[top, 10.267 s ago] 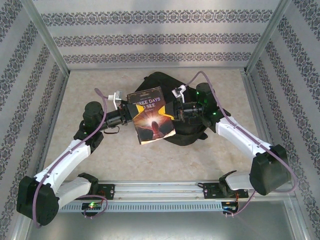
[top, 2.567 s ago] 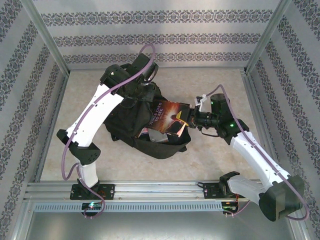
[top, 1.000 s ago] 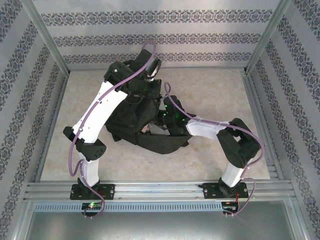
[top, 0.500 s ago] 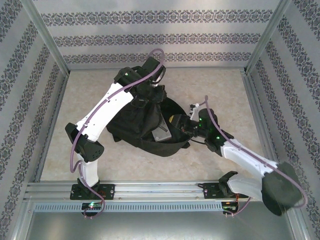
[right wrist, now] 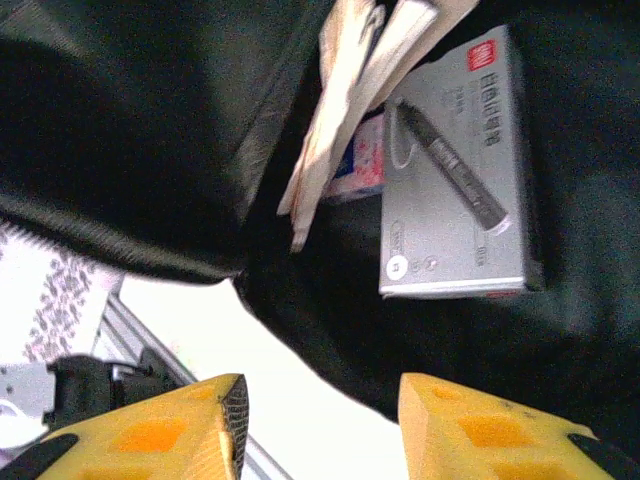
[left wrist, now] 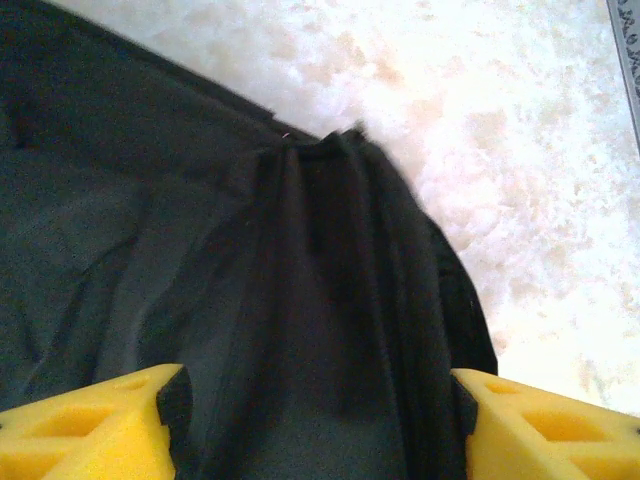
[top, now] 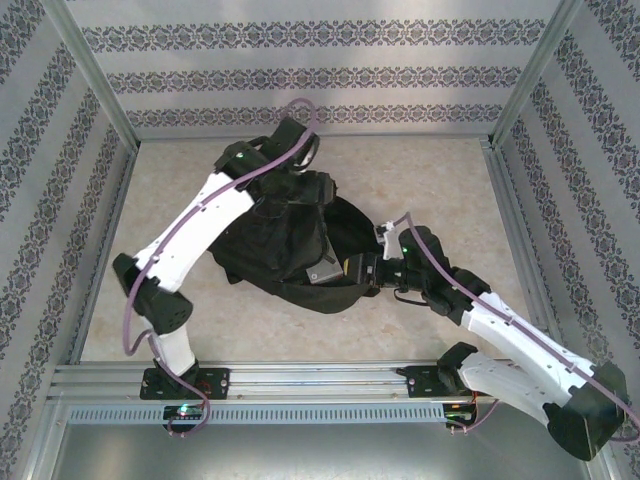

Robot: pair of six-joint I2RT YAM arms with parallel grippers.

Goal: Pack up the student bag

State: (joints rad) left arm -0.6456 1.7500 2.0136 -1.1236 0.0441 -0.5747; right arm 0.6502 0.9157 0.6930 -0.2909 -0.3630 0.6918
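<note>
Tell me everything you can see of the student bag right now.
The student bag is a large black backpack of soft, creased fabric, lying slumped on the pale table. Its mouth gapes toward the right arm. Inside lie a grey box printed with a pen and some pale book pages. The open right gripper sits at that mouth, holding nothing. At the far end the open left gripper straddles a gathered fold; whether it touches the fabric is unclear.
</note>
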